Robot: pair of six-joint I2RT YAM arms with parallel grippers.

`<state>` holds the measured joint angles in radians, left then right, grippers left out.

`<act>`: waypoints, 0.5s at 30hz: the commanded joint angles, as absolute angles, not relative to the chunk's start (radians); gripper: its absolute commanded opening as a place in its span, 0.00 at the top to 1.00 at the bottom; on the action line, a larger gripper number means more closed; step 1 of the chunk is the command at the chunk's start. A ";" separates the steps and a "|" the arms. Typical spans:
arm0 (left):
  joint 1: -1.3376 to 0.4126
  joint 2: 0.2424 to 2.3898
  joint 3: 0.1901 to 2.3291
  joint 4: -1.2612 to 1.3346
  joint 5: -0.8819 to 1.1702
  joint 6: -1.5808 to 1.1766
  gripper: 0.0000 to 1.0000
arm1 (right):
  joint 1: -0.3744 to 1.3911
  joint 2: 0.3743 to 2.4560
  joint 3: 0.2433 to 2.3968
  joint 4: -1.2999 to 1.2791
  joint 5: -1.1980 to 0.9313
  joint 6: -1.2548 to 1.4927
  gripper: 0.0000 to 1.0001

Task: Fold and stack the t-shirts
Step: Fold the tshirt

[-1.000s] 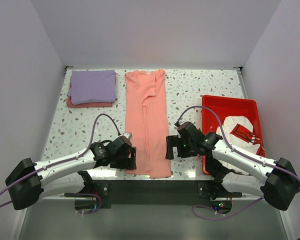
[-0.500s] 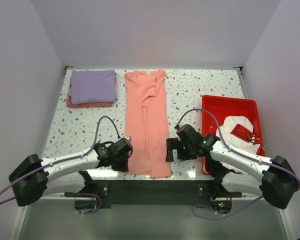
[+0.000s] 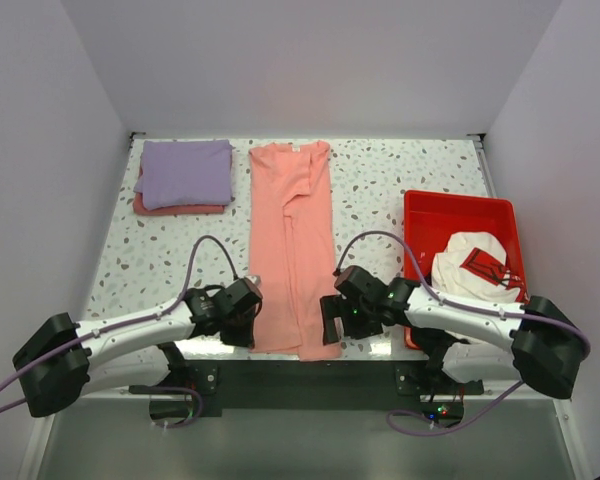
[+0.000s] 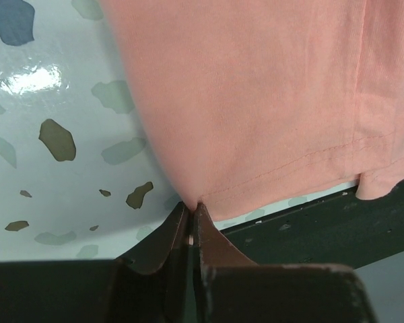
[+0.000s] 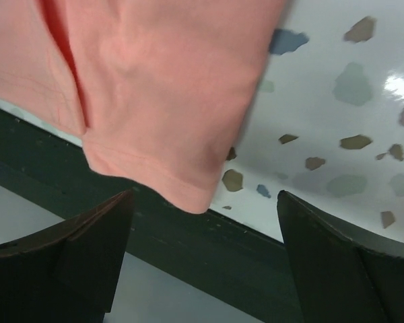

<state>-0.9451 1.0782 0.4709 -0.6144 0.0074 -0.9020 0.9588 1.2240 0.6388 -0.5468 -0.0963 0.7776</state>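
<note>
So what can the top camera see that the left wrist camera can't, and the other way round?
Only the top camera shows the folded lavender shirt, the red tray with a white shirt, and both arms. Only the left wrist camera shows the left fingers pinched shut on the hem corner of the salmon-pink shirt. Both show that shirt on the speckled table.

— How is your light from the top?
— Bright and even, coming from overhead. Your shadows are soft, and white glare sits on the table [image 3: 380, 190] at its near edge.
— And your wrist views?
— On the left you get a glare spot at the upper left. The shirt [image 4: 256, 101] hem is sharp, but the left fingers [image 4: 158, 245] are dark and soft. On the right, the shirt's edge blurs, the right fingers [image 5: 337, 262] are out of focus, and glare shows at the right edge.
</note>
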 commanded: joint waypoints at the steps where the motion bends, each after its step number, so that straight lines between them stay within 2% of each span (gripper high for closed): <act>1: -0.954 1.055 0.460 -0.649 0.041 -0.919 0.93 | 1.021 1.223 0.620 -0.503 -0.139 0.865 0.11; 11: -0.954 1.032 0.454 -0.638 0.055 -0.927 0.93 | 1.078 1.267 0.552 -0.395 -0.186 0.934 0.31; 15: -0.954 1.019 0.457 -0.635 0.057 -0.930 0.95 | 1.083 1.296 0.551 -0.362 -0.180 0.942 0.44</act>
